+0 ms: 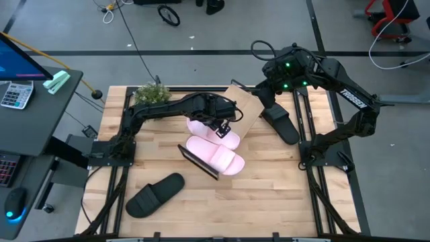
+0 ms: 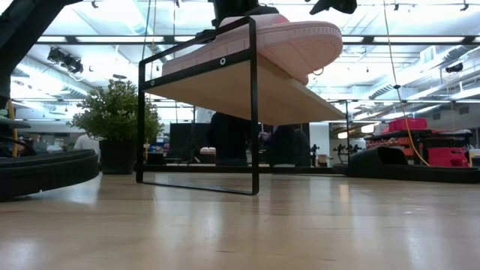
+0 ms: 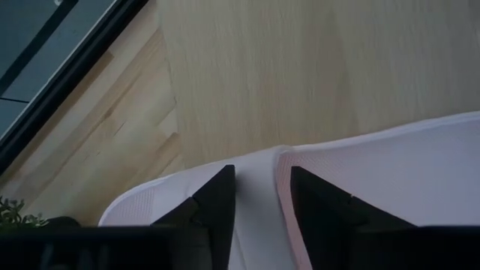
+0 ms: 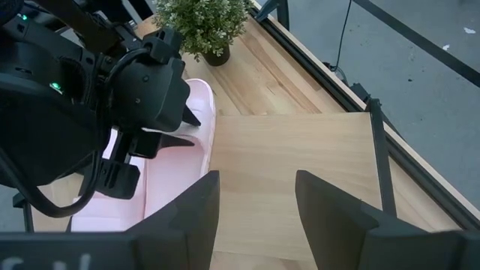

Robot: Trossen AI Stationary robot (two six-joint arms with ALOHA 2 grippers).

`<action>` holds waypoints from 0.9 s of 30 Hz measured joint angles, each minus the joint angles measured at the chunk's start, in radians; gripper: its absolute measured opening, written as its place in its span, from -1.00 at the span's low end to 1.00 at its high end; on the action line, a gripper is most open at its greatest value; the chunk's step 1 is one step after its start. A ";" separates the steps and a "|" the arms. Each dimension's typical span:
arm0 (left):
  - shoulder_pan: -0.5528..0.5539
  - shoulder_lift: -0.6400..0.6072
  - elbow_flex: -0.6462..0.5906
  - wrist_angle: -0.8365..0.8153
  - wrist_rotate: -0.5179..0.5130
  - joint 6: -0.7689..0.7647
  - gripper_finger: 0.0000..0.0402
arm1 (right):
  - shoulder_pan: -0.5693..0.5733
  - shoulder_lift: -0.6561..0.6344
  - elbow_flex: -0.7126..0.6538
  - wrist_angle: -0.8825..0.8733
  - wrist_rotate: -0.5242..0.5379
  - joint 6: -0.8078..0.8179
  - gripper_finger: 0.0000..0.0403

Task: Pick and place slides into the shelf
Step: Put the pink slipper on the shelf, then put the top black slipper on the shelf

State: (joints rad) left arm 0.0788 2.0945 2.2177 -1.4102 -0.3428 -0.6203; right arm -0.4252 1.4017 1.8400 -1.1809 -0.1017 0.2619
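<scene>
The shelf point(image 1: 247, 107) stands slantwise at mid-table, its light board between black end frames point(image 2: 199, 112). Two pale pink slides lie side by side on it: the near one point(image 1: 218, 156) and the far one point(image 1: 232, 140). My left gripper point(image 1: 222, 129) reaches in from the left and is part open around the far pink slide point(image 3: 390, 172). My right gripper point(image 4: 255, 210) hovers open above the shelf's bare far end, touching nothing. One black slide point(image 1: 154, 195) rests sole-down on the table near the left corner. The other black slide point(image 1: 282, 124) lies right of the shelf. My left gripper is open around the far pink slide at the raised edge of its strap point(image 3: 281, 176), which runs between the two fingers point(image 3: 217, 202). The fingers come from above, slanting down from the table's left. The slide lies flat on the shelf board point(image 4: 199, 150).
A small potted plant point(image 1: 151, 93) stands at the table's far left edge. The table's near middle point(image 1: 235, 202) is bare wood. A desk with a calculator and monitor point(image 1: 17, 94) sits left of the table; cables lie on the floor beyond.
</scene>
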 joint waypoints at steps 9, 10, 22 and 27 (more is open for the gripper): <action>0.000 0.000 0.020 -0.006 0.010 0.017 -0.07 | 0.000 0.000 0.000 0.000 0.000 -0.002 -0.10; 0.000 0.000 0.035 -0.008 0.014 0.026 -0.04 | 0.000 0.000 0.000 0.000 0.000 -0.002 -0.10; -0.062 -0.055 0.131 0.063 -0.046 -0.023 0.11 | -0.020 -0.016 0.000 -0.097 0.041 -0.025 -0.10; -0.118 -0.062 0.131 0.124 -0.077 -0.052 0.04 | -0.041 -0.054 0.000 -0.114 0.064 -0.028 -0.10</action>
State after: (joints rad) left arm -0.0395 2.0327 2.3486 -1.2858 -0.4193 -0.6725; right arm -0.4663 1.3478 1.8400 -1.2952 -0.0381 0.2341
